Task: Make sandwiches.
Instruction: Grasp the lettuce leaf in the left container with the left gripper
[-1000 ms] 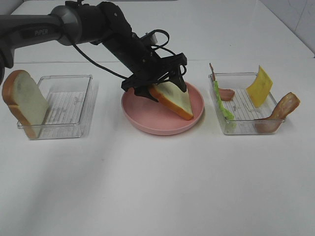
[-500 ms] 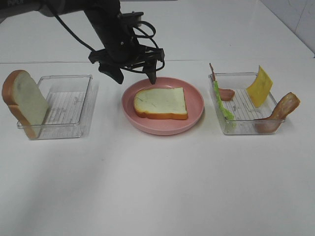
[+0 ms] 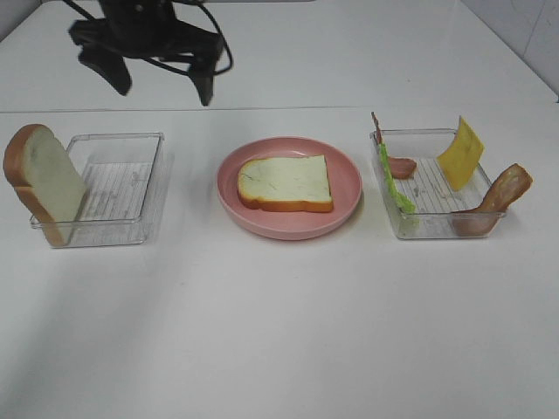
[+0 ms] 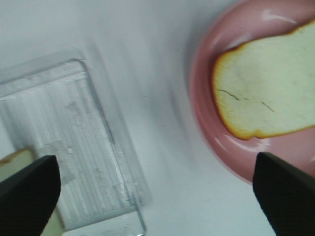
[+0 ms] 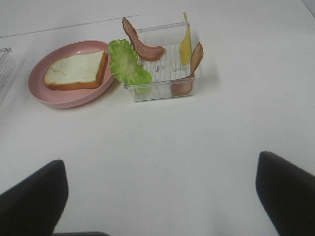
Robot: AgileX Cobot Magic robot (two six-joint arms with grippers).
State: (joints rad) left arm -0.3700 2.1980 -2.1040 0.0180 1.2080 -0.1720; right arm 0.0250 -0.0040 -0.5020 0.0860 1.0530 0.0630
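One white bread slice [image 3: 286, 183] with brown crust lies flat on the pink plate [image 3: 288, 229]; it also shows in the wrist views [image 4: 270, 93] [image 5: 76, 70]. A second slice [image 3: 44, 179] leans on end at the left tray [image 3: 122, 188]. The right tray [image 3: 437, 188] holds green lettuce [image 3: 393, 188], meat strips [image 3: 498, 196] and a yellow cheese square [image 3: 460, 153]. My left gripper [image 3: 162, 87] hangs open and empty, high at the back left, well clear of the plate. My right gripper [image 5: 157, 196] is open over bare table, short of the right tray [image 5: 162, 91], and is out of the exterior view.
The three containers stand in a row across the white table. The left tray [image 4: 64, 157] is bare apart from the leaning slice. A table edge or seam runs behind the trays.
The left gripper let go of the bread slice, which now lies flat on the plate. It then opened wide and rose back and to the left. Nothing else moved.
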